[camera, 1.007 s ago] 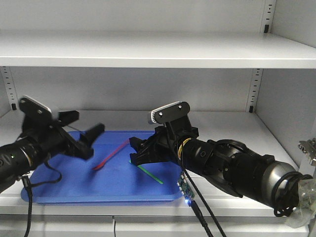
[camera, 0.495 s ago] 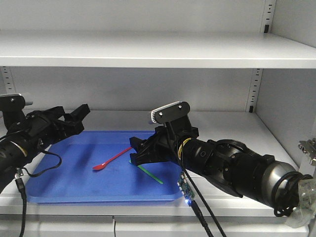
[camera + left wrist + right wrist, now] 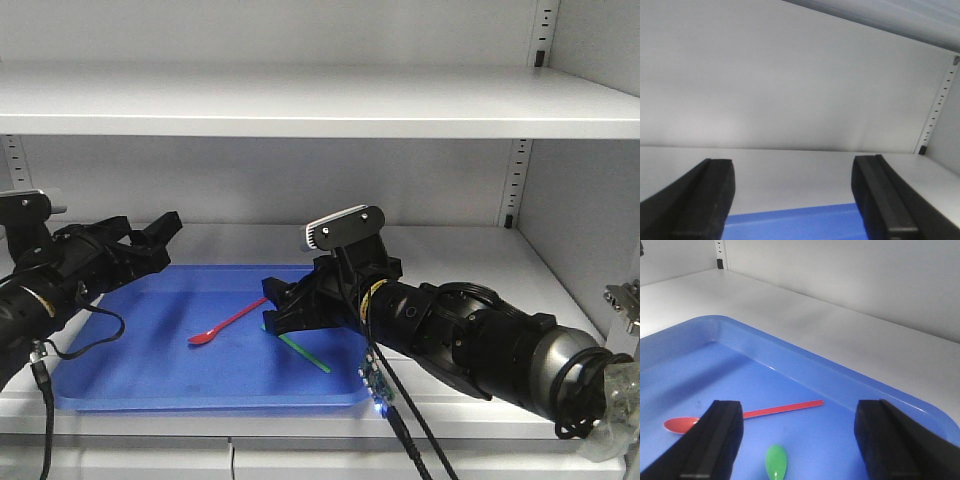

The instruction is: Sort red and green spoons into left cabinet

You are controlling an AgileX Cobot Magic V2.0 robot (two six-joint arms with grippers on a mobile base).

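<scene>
The left pincer (image 3: 150,235) has swung up and back off the blue tray (image 3: 120,380), spread and empty. The right pincer (image 3: 275,305), also spread, hovers over the green spoon (image 3: 305,353); the red spoon (image 3: 228,322) lies beside it, neither delivered.

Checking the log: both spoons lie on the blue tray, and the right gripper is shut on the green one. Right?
Not quite. The right gripper is open, its fingers apart and holding nothing; the right wrist view shows it. The green spoon and red spoon lie on the blue tray.
</scene>
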